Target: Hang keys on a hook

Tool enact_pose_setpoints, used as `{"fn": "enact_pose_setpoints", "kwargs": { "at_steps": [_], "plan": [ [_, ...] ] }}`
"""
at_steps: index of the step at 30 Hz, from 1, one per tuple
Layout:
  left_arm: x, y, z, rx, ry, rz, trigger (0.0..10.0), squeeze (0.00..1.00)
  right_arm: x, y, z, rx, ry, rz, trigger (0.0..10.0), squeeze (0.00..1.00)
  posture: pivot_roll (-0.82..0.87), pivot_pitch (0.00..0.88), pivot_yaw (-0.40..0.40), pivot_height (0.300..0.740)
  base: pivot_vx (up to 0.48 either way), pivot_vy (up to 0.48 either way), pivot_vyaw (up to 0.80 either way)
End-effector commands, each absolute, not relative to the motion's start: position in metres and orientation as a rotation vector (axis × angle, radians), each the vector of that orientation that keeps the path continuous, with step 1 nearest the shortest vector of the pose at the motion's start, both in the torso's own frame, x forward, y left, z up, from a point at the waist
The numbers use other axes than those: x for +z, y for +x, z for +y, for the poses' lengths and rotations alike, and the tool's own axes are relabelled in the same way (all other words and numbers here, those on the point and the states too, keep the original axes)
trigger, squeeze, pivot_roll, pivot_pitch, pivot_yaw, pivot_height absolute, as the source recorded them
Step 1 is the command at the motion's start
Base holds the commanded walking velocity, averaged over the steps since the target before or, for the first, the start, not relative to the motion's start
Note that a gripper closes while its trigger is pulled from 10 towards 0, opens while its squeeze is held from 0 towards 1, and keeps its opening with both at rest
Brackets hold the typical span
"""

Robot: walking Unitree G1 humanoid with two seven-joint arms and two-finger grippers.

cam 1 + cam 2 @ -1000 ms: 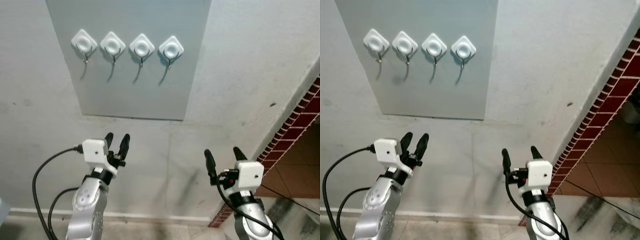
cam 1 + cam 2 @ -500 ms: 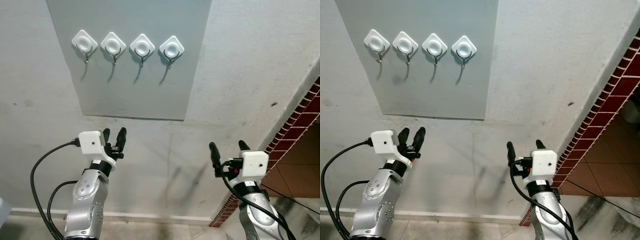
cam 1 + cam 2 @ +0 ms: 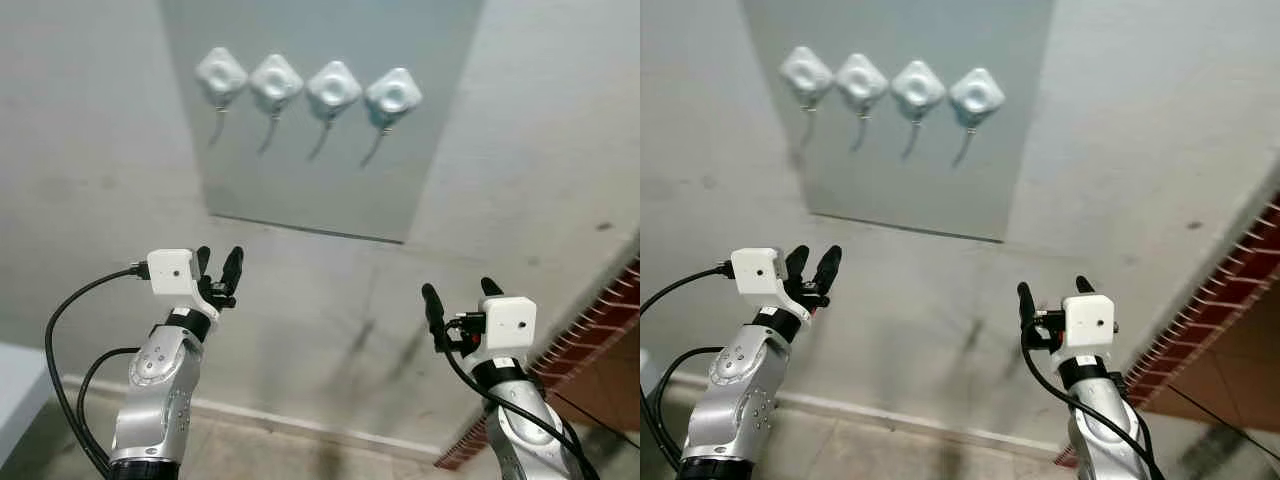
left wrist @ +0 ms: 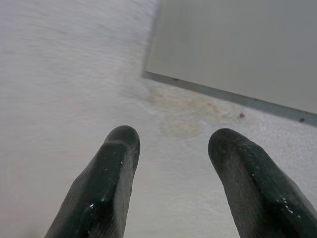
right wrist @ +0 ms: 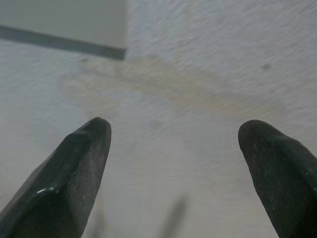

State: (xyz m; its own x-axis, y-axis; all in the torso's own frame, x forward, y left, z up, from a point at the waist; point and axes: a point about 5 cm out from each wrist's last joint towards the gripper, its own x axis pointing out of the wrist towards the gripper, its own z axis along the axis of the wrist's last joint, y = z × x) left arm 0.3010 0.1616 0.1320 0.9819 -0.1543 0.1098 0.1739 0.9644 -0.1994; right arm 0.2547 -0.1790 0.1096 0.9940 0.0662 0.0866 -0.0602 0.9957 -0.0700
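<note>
Keys nowhere visible; left gripper (image 3: 218,262) narrowly parted, right gripper (image 3: 458,294) spread wide, both empty below four bare hooks (image 3: 300,88). Risk: hanging attempt with nothing held.

My fingers are glossy black on both sides — left gripper (image 3: 218,266), right gripper (image 3: 461,296) — each backed by a white camera block on a silver arm. Above my jaws, a plain grey panel (image 3: 330,150) carries four white diamond-shaped hooks (image 3: 306,85). The wall (image 3: 90,180) ahead is mottled off-white with a yellowish stain past my fingertips — red brick (image 3: 600,330) with pale mortar lines beside my right jaws.
</note>
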Motion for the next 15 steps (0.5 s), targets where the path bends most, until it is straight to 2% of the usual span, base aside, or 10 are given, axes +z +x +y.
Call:
{"fn": "enact_pose_setpoints", "kwargs": {
  "at_steps": [1,15],
  "plan": [
    [0.134,0.298,0.156,-0.198,-0.215,-0.098,10.0,0.00,0.119,0.252,-0.183,0.055,-0.065,-0.118,10.0,0.00,-0.04,0.000,-0.008,0.740,0.000,0.000,0.80],
    [0.135,0.306,0.159,-0.192,-0.198,-0.094,10.0,0.00,0.129,0.258,-0.183,0.095,-0.072,-0.143,10.0,0.00,-0.04,0.000,-0.017,0.740,0.000,0.000,0.80]
  ]
}}
